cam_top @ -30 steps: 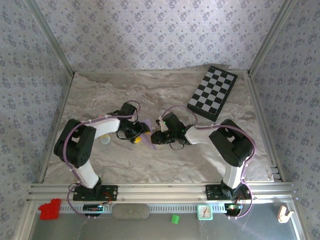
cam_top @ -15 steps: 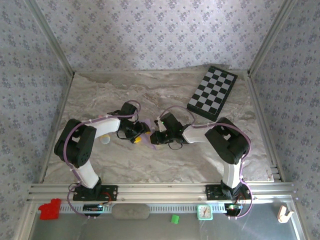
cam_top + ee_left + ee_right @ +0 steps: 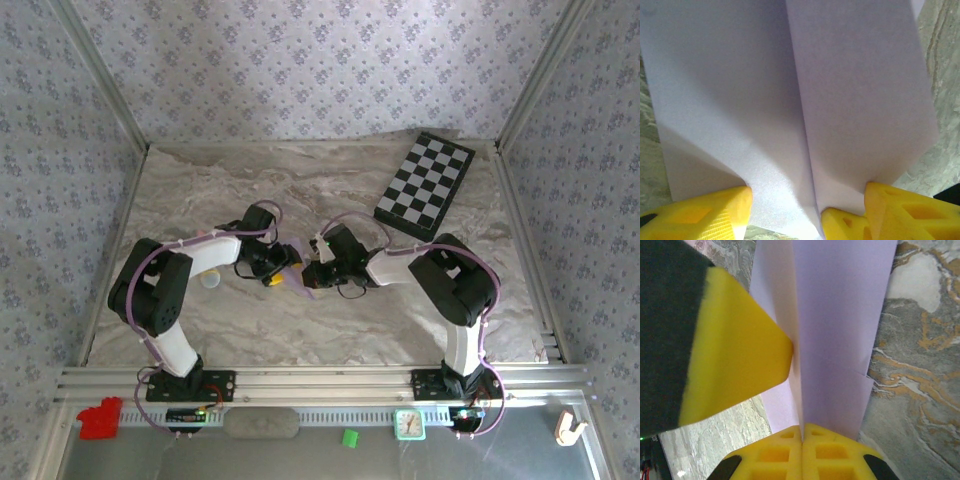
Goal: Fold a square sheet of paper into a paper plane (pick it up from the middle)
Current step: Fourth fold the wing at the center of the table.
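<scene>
Two robot arms meet at the middle of a marbled table (image 3: 200,190) over a half-made paper plane (image 3: 790,100). It is a pale lilac sheet folded in to a long centre seam, and it sits low over the tabletop between them, well apart from the chequered board (image 3: 425,184) at the far right. The right gripper (image 3: 802,434) is pinched fully closed on the near end of the paper, its two yellow pads meeting right on the seam with the layers caught between them. The left gripper (image 3: 806,197), coming in from the left, has its jaws well apart, with a yellow fingertip (image 3: 705,212) over the paper on each side of the seam. Whether it squeezes the paper or merely brackets it cannot be told. The step in hand looks like closing the body along the centre line. To do that well, the right pinch should probably act as a fixed anchor on the seam, with no sideways drag. The left fingers would then bring the two halves together evenly, so the edges meet and the crease runs straight to the nose. Thin paper buckles easily: a pull between the arms could wrinkle or tear it, and an off-centre squeeze would likely leave lopsided wings.
</scene>
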